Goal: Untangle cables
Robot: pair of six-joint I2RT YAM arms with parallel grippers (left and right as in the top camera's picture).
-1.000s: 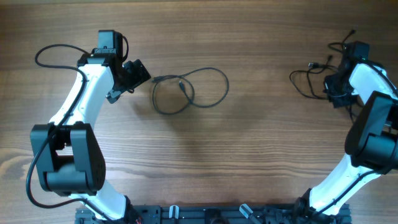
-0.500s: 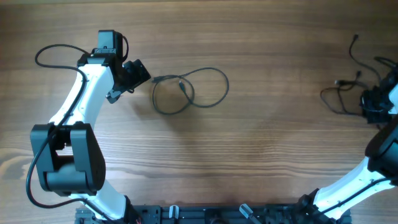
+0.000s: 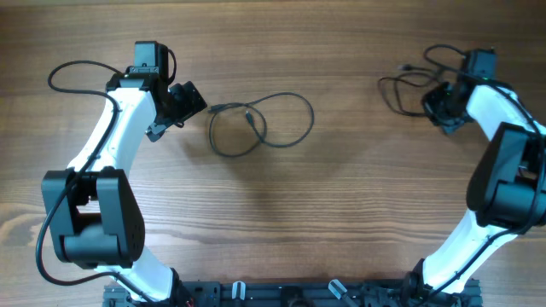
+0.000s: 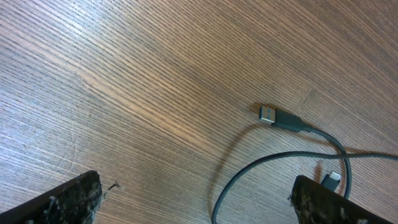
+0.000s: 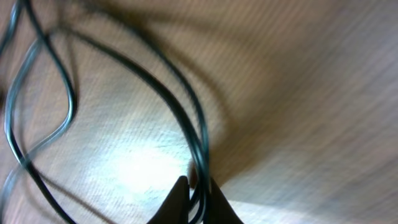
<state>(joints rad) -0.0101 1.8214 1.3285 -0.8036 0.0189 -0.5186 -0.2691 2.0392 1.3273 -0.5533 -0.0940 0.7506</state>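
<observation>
One thin black cable [image 3: 260,124] lies in loose loops left of the table's middle. In the left wrist view its silver USB plug [image 4: 268,114] and a curved strand [image 4: 249,174] rest on the wood. My left gripper [image 3: 183,104] hovers just left of that loop, open, nothing between its fingertips [image 4: 68,202]. At the far right a second tangle of cables [image 3: 409,81] spreads out to the left of my right gripper [image 3: 444,109]. That gripper [image 5: 198,196] is shut on two black strands [image 5: 186,112], which run up from its tips, blurred.
A thicker black cord [image 3: 72,72] loops from the left arm onto the table at far left. The right arm [image 3: 503,170] stands along the right edge. Bare wooden tabletop [image 3: 358,196] lies between the two cable groups.
My right gripper swung out to the right edge with its cables, then came back left and up, dragging the tangle with it. The left arm and the looped cable have not moved.
</observation>
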